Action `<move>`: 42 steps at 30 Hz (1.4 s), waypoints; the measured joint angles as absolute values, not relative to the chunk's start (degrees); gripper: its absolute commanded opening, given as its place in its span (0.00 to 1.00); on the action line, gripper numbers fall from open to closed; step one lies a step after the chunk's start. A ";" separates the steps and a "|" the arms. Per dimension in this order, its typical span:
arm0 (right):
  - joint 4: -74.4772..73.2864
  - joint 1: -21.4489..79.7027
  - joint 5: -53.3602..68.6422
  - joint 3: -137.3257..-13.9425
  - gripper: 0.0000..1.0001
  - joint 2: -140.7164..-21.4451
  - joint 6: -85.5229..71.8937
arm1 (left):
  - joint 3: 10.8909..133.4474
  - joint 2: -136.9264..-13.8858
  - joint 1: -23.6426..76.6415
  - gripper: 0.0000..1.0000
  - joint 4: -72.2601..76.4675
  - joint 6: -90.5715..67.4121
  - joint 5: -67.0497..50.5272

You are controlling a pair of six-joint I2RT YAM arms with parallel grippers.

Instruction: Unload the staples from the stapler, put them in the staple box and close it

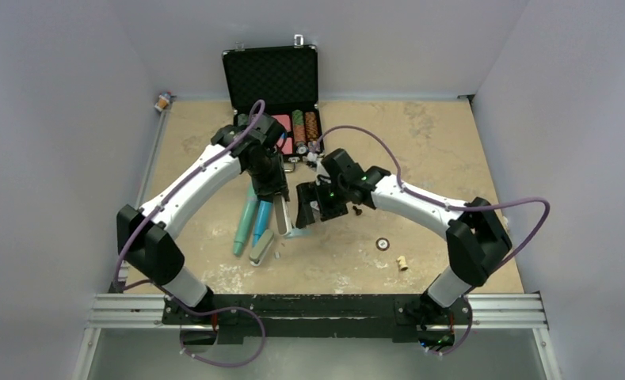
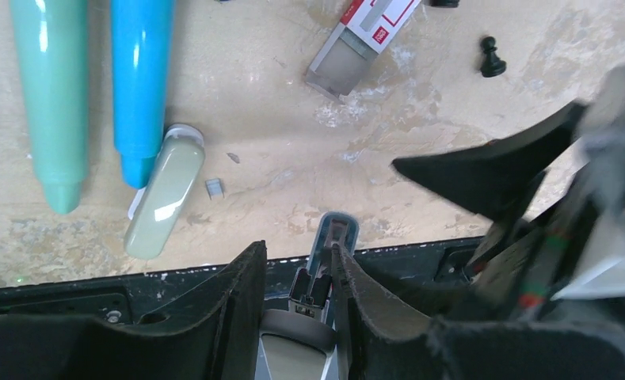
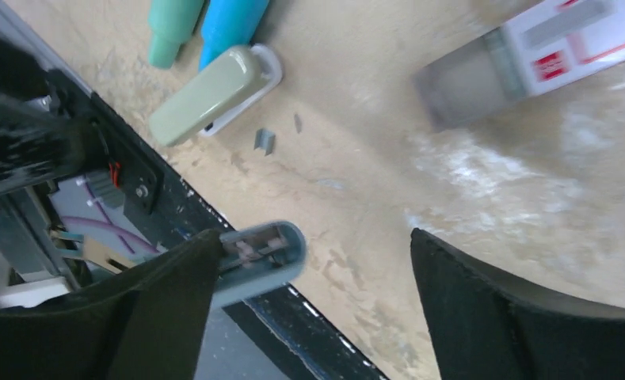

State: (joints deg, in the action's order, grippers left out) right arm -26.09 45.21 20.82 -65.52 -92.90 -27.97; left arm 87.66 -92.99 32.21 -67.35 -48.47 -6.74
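Tan counter (image 1: 420, 158) | left pincer (image 2: 297, 249) clamps open stapler (image 2: 329, 237) aloft, right of blue marker (image 2: 141, 79) | right pincer (image 3: 313, 245) gapes wide, empty | staple clump (image 2: 214, 188) lies by marker tip | step: emptying magazine | next: likely needs narrow pinch on any strip left; track contents unclear

The sandy tabletop (image 1: 451, 150) holds a teal pen (image 1: 244, 222), a blue pen (image 1: 261, 223), a staple box (image 2: 364, 39) and a few loose staples (image 2: 214, 188).

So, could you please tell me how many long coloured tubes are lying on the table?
2. The teal tube lies left of centre on the table; the blue tube lies alongside it, on its right in the top view. Others could be hidden from view.
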 measured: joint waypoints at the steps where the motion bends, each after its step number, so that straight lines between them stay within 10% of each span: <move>1: -27.14 44.16 20.38 -66.30 0.99 -92.73 -27.44 | 87.66 -91.94 32.21 0.00 -67.59 -48.42 -6.28; 11: -29.95 25.02 24.10 -76.01 0.99 -81.84 -27.83 | 87.59 -79.90 31.62 0.00 -67.46 -45.91 -4.49; 42: 2.68 26.50 55.00 -63.86 0.88 -65.34 -46.00 | 83.66 -71.18 31.14 0.00 -29.76 -55.94 -30.37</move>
State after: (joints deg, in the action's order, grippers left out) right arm 2.68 26.50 55.00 -63.86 -65.34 -46.00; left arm 83.66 -71.18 31.14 -29.76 -55.94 -30.37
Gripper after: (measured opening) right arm 0.923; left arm 0.380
